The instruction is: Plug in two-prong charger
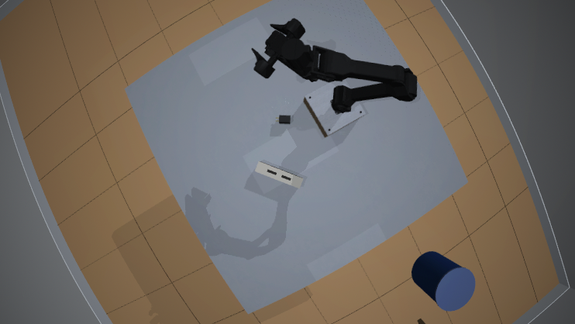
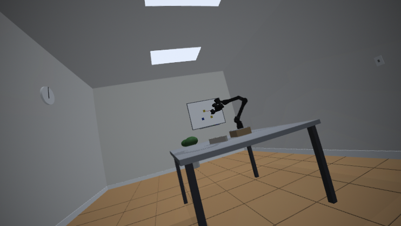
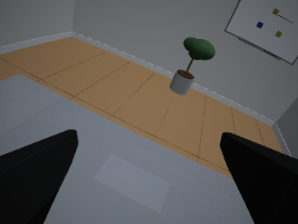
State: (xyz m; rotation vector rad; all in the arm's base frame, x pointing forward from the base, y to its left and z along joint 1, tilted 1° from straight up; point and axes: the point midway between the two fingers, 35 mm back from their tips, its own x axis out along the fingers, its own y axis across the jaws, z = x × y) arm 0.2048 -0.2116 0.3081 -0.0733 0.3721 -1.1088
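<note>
The small black charger [image 1: 284,119] lies on the grey table in the top view, its two thin prongs pointing left in that view. The white power strip [image 1: 279,174] [image 2: 218,140] lies below it in the top view, set at a slant, with two dark outlets on top. My gripper [image 1: 261,37] [image 3: 150,138] is open and empty, high above the table and up and left of the charger in the top view. The wrist view shows both fingers wide apart with neither charger nor strip in sight. The charger cannot be made out in the exterior view.
The arm stands on a raised base block [image 1: 342,122] [image 2: 240,132], right of the charger in the top view. The table edge [image 2: 252,141] shows in the exterior view. A blue cylinder [image 1: 454,287] stands on the floor. A potted plant [image 3: 182,82] stands beyond the table.
</note>
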